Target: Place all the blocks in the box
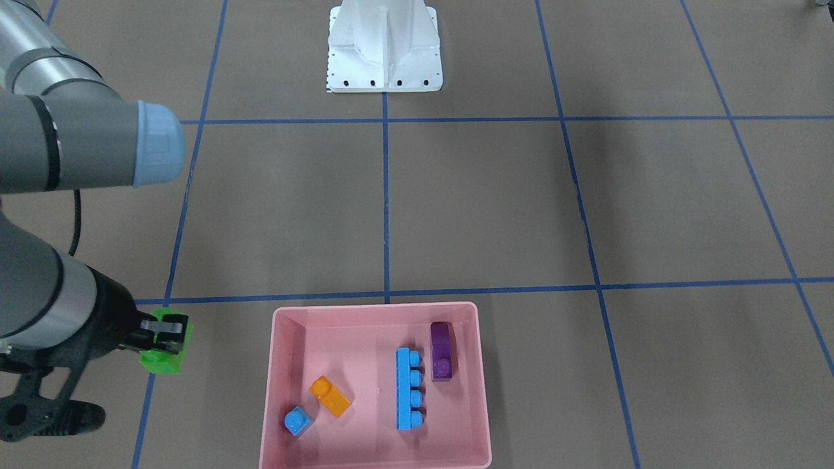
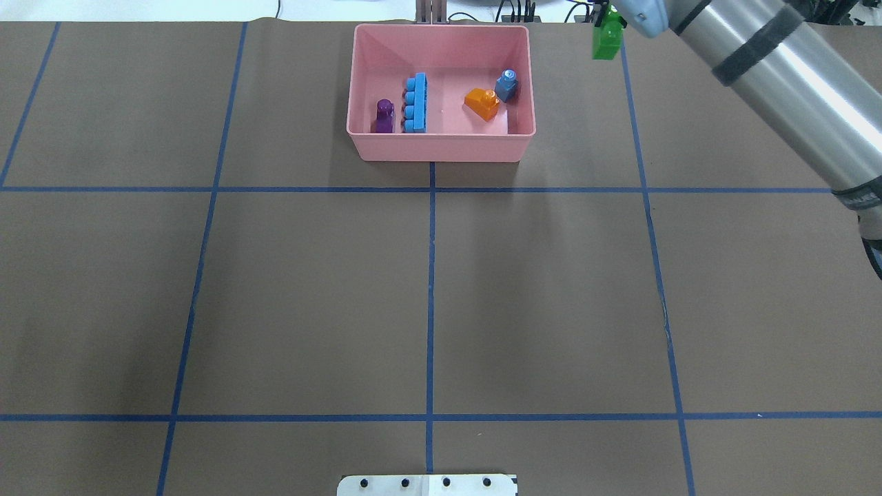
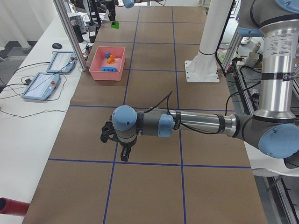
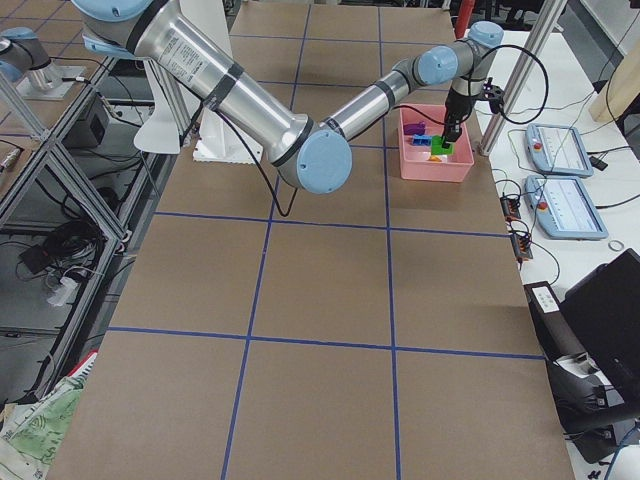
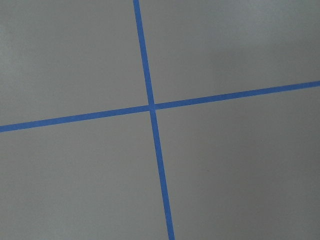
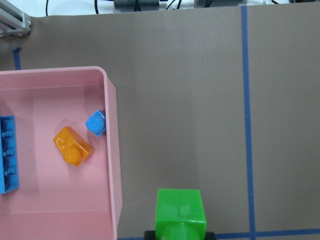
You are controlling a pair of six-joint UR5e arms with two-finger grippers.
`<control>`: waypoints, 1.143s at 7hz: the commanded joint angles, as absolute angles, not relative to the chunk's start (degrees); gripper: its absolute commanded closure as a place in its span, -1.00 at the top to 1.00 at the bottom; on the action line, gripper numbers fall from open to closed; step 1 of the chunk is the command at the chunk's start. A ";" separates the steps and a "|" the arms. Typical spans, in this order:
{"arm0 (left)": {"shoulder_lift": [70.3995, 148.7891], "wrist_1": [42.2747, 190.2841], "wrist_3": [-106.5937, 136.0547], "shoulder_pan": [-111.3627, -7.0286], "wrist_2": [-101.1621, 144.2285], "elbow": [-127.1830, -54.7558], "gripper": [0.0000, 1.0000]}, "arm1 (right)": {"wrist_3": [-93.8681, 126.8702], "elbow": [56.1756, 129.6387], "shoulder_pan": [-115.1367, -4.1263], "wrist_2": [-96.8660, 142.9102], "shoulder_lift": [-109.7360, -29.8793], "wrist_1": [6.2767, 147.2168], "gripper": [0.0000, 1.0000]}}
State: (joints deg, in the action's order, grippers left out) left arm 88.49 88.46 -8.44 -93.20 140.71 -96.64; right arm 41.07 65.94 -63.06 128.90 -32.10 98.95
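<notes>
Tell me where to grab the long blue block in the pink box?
Probably from above, pinching across its narrow width near the end away from the purple block. The long blue block lies on its side, studs toward the purple one, so that end has room.

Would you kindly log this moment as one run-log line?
right gripper: shut on green block, outside box | in box: orange block, purple block, small blue block, long blue block | left arm: far from box
</notes>
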 commanded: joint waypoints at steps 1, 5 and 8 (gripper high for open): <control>88.94 88.42 -8.35 -93.16 140.71 -96.50 1.00 | 51.20 48.42 -58.82 126.66 -22.72 83.91 -1.00; 89.30 88.50 -8.26 -92.99 140.80 -96.15 1.00 | 63.08 39.81 -50.20 117.00 -17.76 72.87 -1.00; 89.30 88.51 -8.17 -92.90 140.80 -96.07 1.00 | 65.74 39.81 -48.26 116.72 -16.71 72.42 0.94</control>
